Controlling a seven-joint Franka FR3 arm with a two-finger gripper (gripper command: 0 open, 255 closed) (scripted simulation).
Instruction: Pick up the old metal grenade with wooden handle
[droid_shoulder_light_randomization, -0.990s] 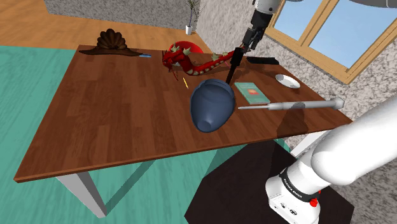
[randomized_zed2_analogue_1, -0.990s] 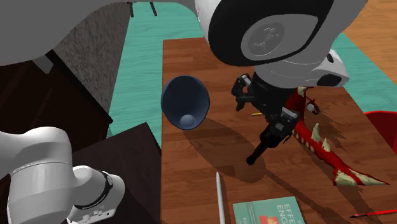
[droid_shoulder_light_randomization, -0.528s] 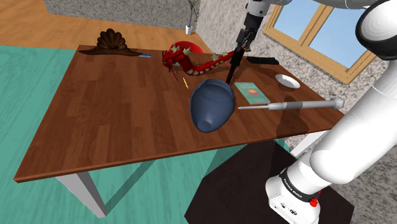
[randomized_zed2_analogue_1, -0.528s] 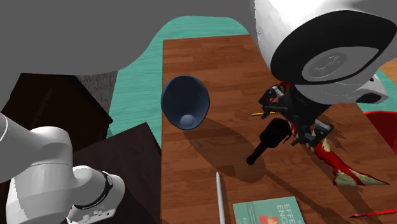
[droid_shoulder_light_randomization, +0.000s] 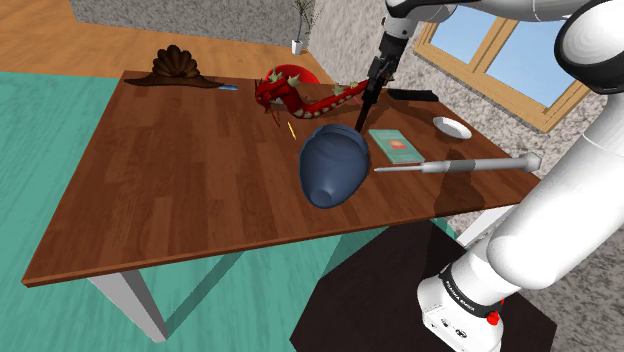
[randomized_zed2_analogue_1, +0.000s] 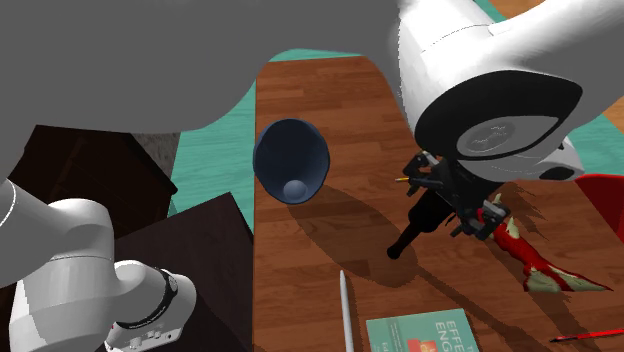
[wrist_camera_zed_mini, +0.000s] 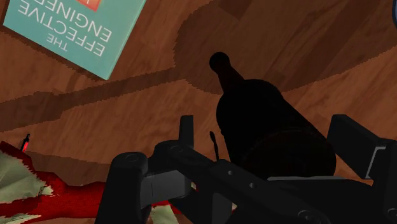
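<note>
Grenade (droid_shoulder_light_randomization: 366, 103) lay not yet held under the pincer (droid_shoulder_light_randomization: 377, 74), the two black fingers (wrist_camera_zed_mini: 356, 149) open on either side of its thick dark head. The heavy end therefore sat right between them and the thin handle was left free. A hold there looked sensible: the head gave the fingers the widest body to squeeze. With the weight kept close to the pincer, the piece would have little leverage to swing.

Its long axis ran on from the fingers, straight out beyond their tips. The handle pointed away from the pincer along the table (droid_shoulder_light_randomization: 180, 190). The knob lay in the same place as before, so I judged the grenade to be on the table, just under the pincer, still resting.

Beyond the handle's end lay a teal book (wrist_camera_zed_mini: 70, 32). To one side under the pincer sprawled a red dragon figure (randomized_zed2_analogue_1: 530, 262), close enough that a low carry could brush it. A dark blue vase (droid_shoulder_light_randomization: 333, 165) lay on its side farther out, well apart from the pincer.
</note>
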